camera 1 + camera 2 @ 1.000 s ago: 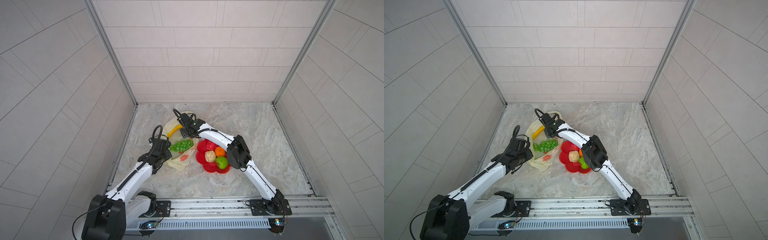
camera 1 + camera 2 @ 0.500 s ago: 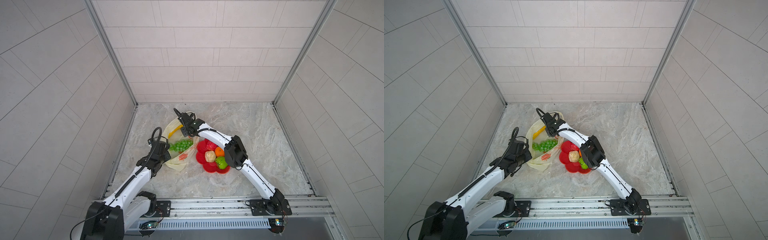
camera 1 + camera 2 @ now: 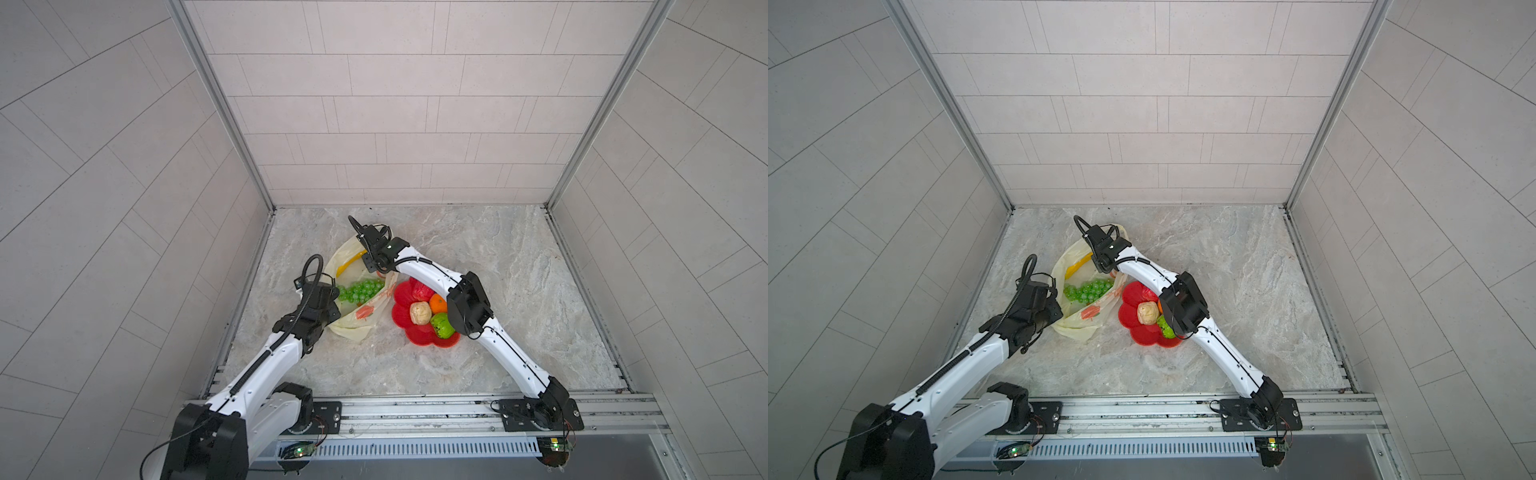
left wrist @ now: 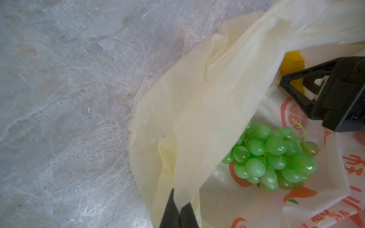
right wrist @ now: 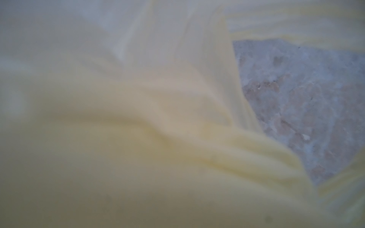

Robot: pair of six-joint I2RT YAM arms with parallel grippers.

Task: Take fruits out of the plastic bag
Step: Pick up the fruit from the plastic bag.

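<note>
A: Left gripper (image 4: 179,199): clenched or loose?

B: Clenched. Its fingers pinch a fold of the bag (image 4: 197,110) at the near rim, above the table (image 4: 69,98).

A: Where are the fruits?

B: The grapes (image 4: 272,154) lie inside the open mouth, on the printed lower layer. Just to the bag's right, a red dish (image 3: 419,338) holds a beige piece (image 3: 420,313), apple (image 3: 443,325), orange (image 3: 438,303) and red piece (image 3: 420,291).

A: Farther back?

B: The banana (image 3: 348,264) sits deeper in the bag, partly under film. The right gripper (image 4: 286,82) reaches into the mouth beside it. Bag film blurs its wrist view, so I cannot tell whether it grips anything.
</note>
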